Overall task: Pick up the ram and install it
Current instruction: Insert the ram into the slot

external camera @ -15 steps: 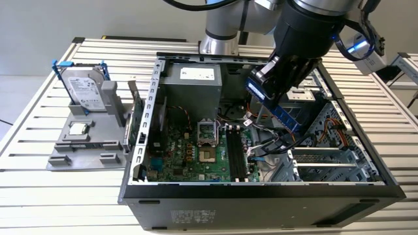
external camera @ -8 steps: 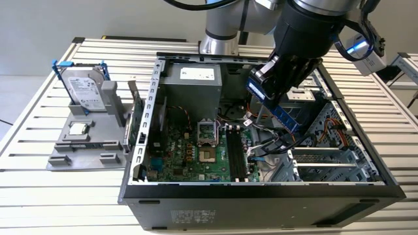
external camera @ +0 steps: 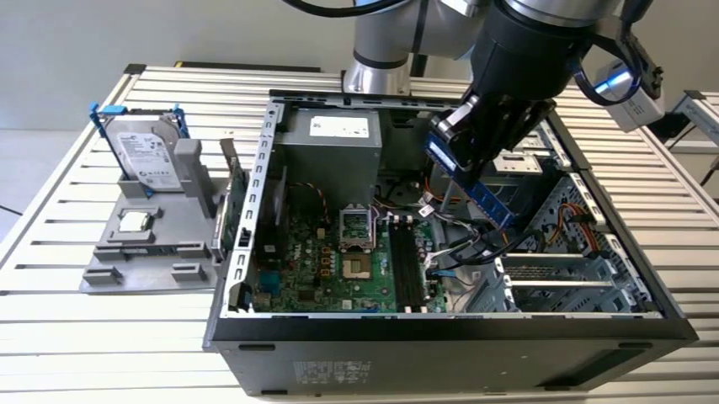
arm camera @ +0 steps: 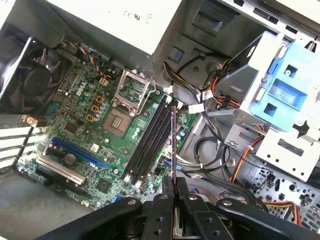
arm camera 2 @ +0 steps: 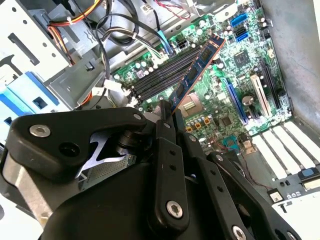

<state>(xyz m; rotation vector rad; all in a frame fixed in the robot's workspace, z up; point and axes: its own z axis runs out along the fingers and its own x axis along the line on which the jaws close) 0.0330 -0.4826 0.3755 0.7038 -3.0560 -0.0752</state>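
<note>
My gripper (external camera: 459,145) is shut on the ram (external camera: 490,204), a long blue stick with dark chips that hangs tilted inside the open computer case (external camera: 258,168). The stick floats above the cables to the exterior view's right of the black memory slots (external camera: 406,268) on the green motherboard (external camera: 326,269), touching neither. In the second wrist view the ram (arm camera 2: 197,70) juts out from the closed fingers (arm camera 2: 166,150) over the slots (arm camera 2: 160,77). In the first wrist view I see the ram (arm camera: 173,142) edge-on, beside the slots (arm camera: 150,140).
A silver hard drive with blue clips (external camera: 151,158) stands on a grey fixture (external camera: 141,265) at the exterior view's left, with a processor chip (external camera: 135,221) and a green expansion card (external camera: 237,210) nearby. Cables (external camera: 477,248), a power supply (external camera: 335,139) and a blue drive bracket (arm camera: 287,90) crowd the case.
</note>
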